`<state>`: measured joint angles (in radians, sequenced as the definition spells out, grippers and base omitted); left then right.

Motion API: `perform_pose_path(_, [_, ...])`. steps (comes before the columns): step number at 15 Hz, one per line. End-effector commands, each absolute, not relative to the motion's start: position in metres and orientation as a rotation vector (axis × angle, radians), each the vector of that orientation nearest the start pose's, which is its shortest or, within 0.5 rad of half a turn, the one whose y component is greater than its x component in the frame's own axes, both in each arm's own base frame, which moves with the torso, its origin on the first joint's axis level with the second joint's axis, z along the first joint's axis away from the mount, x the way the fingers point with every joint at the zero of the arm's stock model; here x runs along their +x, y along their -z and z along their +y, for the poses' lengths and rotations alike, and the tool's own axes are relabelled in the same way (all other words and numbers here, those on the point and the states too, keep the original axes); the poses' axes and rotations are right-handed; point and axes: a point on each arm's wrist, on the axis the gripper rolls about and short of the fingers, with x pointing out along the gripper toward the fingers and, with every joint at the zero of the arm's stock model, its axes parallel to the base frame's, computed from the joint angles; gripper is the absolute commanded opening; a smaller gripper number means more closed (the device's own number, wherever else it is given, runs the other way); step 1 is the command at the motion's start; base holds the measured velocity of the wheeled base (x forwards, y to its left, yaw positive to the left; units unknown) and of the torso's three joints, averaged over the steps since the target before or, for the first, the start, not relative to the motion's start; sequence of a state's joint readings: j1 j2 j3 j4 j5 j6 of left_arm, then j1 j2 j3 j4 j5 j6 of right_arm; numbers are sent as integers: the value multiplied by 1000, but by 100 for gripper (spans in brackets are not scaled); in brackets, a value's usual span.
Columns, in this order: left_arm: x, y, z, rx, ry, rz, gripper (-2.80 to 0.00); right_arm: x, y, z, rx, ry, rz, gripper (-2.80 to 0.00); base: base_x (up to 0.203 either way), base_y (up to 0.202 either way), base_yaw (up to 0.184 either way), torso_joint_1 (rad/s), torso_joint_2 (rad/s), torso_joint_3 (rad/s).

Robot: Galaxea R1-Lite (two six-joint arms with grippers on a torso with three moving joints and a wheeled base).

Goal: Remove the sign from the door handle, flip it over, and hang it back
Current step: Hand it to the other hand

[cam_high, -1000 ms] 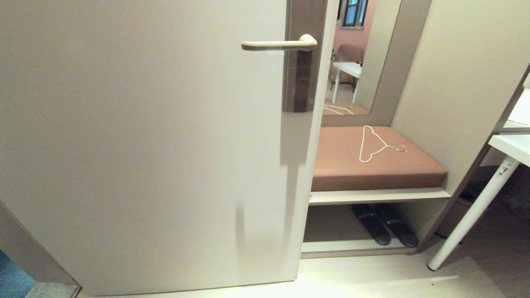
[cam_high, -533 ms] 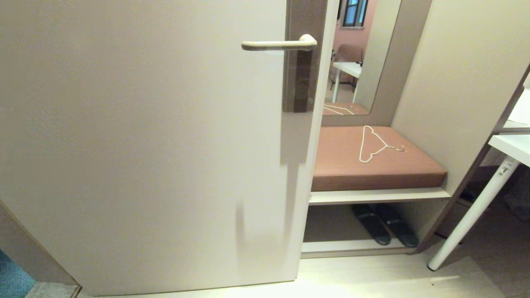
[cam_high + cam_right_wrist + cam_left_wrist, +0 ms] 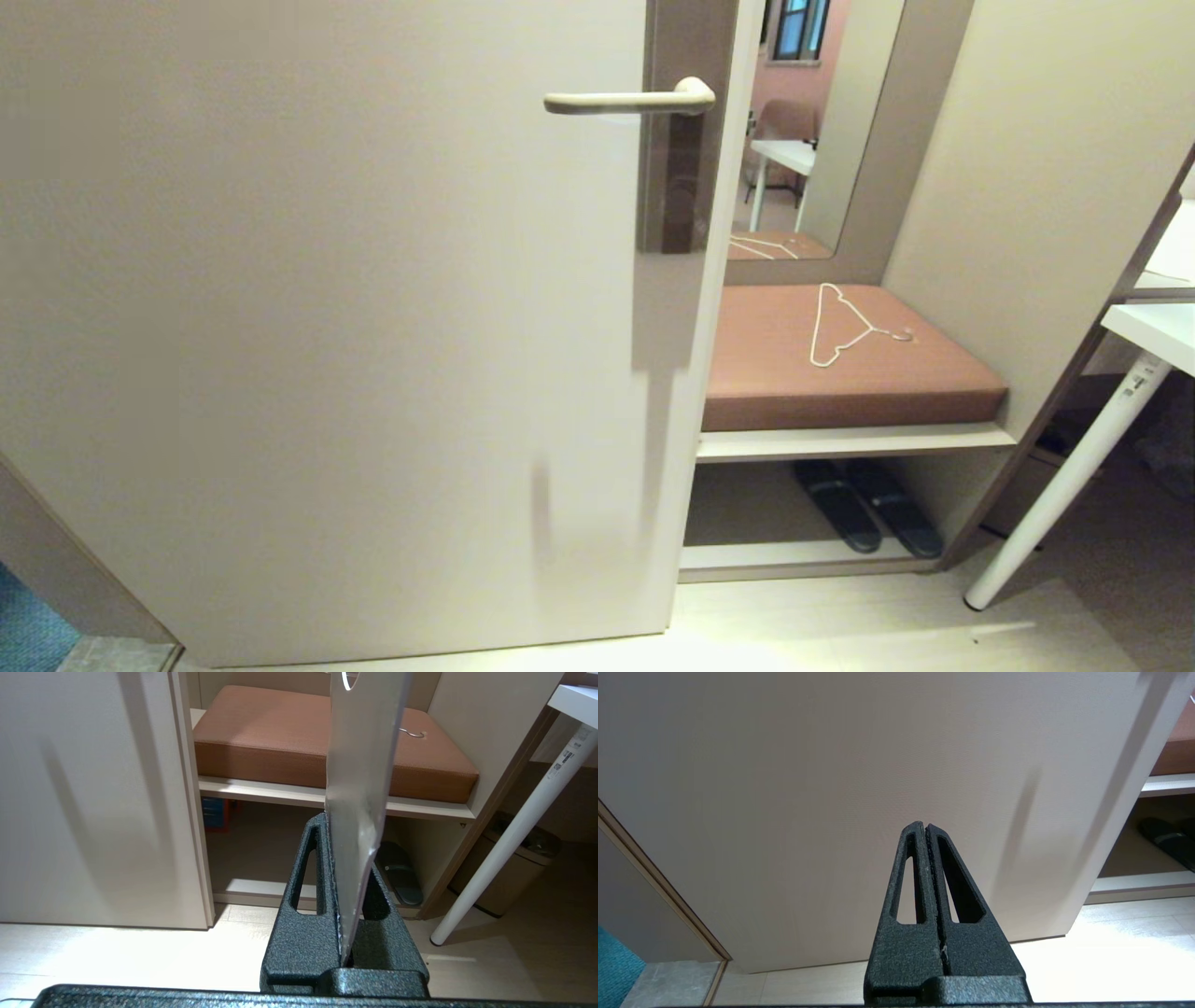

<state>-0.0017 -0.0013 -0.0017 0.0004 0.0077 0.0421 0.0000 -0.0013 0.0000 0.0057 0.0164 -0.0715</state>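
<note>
The door handle (image 3: 630,100), a slim beige lever on a brownish plate (image 3: 677,168), sticks out from the pale door (image 3: 327,327) with nothing hanging on it. The sign (image 3: 362,756) shows only in the right wrist view, its pale grey-white face towards the camera and the edge of its round hole at the far end. My right gripper (image 3: 332,823) is shut on the sign's near end, low down and pointing at the bench. My left gripper (image 3: 926,828) is shut and empty, low in front of the door's lower part. Neither arm shows in the head view.
Right of the door, a bench with a brown cushion (image 3: 840,373) carries a white wire clothes hanger (image 3: 845,327). Dark slippers (image 3: 864,509) lie on the shelf beneath it. A mirror (image 3: 803,121) stands behind. A white table leg (image 3: 1074,476) slants at the right, with a bin (image 3: 509,863) behind it.
</note>
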Motion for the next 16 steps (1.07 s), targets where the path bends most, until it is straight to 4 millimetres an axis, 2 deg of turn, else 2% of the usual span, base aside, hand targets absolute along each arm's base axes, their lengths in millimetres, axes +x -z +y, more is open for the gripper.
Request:
perform_pose_path(1, [-23, -76, 0, 43, -6, -3, -280, -23, -75, 0, -72, -17, 6, -280, 0, 0, 0, 0, 0, 0])
perform_pose_path(8, [-23, -76, 0, 40, -8, -3, -280, -23, -75, 0, -72, -17, 6, -280, 1, -12, 1, 0, 0, 0])
perform_pose_path(16, [-23, -76, 0, 43, -6, -4, -280, -23, -75, 0, -72, -17, 6, -280, 0, -188, 0, 2, 2, 4])
